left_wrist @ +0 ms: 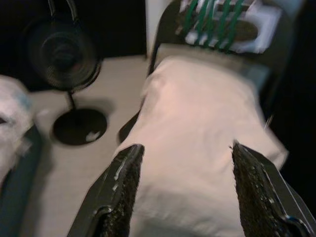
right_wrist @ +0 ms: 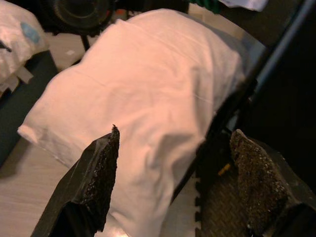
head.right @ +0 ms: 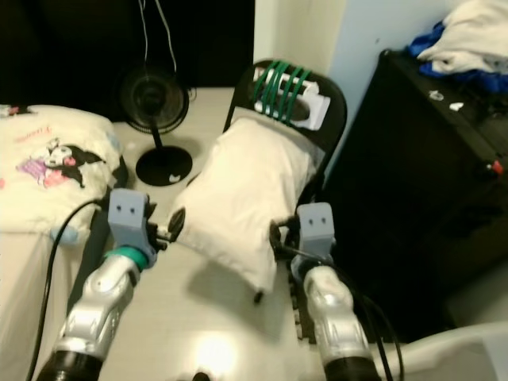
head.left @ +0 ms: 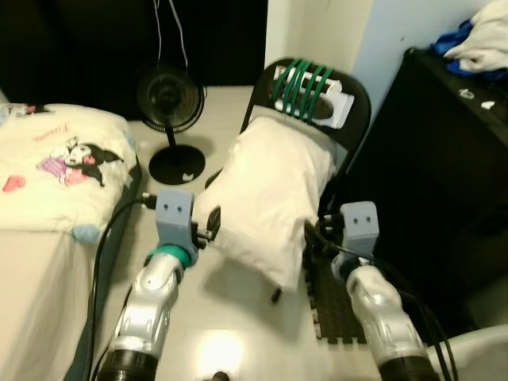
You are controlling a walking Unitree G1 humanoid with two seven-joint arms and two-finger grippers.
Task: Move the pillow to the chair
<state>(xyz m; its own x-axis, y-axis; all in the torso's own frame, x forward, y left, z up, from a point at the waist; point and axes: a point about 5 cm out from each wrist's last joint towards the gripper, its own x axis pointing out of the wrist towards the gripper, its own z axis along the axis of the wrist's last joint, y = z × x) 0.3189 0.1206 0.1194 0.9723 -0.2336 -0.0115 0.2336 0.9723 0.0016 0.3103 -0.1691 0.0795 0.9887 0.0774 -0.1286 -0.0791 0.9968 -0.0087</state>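
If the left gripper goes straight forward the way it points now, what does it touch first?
Most likely the white pillow on the chair: it lies directly ahead between the open left gripper fingers, though depth is unclear.

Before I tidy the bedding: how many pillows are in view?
2. A plain white pillow lies on the black chair, overhanging its seat; a cartoon-print pillow lies on the bed at left. Others may be hidden.

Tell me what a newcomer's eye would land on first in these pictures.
The big white rectangular pillow lying on the black folding chair, overhanging its front edge, draws the eye first. The left gripper and the right gripper are both open, one at each side of the pillow's near end. Behind stands a black floor fan, and on the robot's left lies a cream cartoon-print pillow on a bed.
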